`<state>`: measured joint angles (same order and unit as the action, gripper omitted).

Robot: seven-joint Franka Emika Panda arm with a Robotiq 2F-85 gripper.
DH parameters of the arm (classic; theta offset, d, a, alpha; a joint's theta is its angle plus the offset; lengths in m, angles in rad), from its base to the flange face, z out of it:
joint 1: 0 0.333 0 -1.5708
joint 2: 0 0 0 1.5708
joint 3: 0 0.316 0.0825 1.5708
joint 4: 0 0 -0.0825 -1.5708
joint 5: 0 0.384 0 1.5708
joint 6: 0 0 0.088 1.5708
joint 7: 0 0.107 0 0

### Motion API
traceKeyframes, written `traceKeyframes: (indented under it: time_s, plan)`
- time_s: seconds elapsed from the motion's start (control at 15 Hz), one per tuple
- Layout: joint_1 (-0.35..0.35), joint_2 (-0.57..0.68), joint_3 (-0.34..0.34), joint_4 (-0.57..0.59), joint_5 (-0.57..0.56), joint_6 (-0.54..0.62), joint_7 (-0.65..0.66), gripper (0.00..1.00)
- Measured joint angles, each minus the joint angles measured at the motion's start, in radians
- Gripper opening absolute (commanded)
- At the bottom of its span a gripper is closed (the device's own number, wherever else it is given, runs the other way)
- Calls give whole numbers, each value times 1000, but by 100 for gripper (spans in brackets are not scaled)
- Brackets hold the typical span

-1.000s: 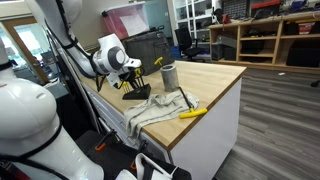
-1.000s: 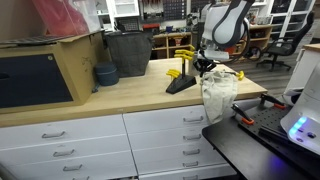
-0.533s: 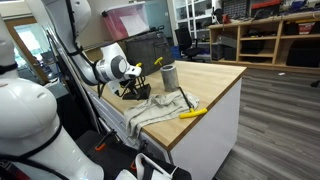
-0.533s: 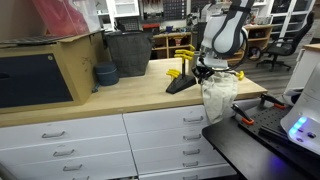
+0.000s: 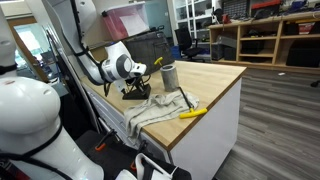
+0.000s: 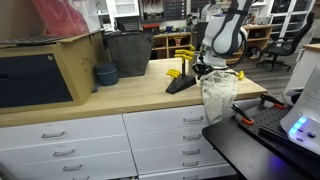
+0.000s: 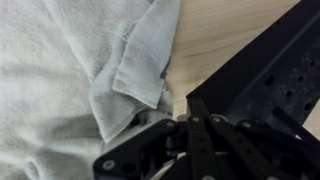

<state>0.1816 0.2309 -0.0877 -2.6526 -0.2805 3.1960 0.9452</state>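
The towel [image 7: 60, 80] is pale grey cloth, a looped terry weave that looks soft and slightly rough, with a thick stitched hem. The countertop [image 7: 225, 40] beneath it is light wood, smooth and fine-grained, with a dull satin finish. The stand [image 7: 270, 80] is matt black, hard and flat, dotted with small holes, and seems to be metal. The gripper [image 7: 188, 108] is also matt black, with a faint sheen on its links. In an exterior view the arm [image 5: 118, 66] has glossy white plastic shells, and the cup [image 5: 168, 76] near the counter's far edge looks like dull grey metal. The drawers [image 6: 160, 135] under the front edge are smooth white.
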Motion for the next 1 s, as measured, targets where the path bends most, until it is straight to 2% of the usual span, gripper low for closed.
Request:
traceKeyframes:
  time_s: [0.53,1.0]
  plan:
    - [119,33,-19,46,6,5,0,0]
    - [82,44,30,72,45,-47,0,0]
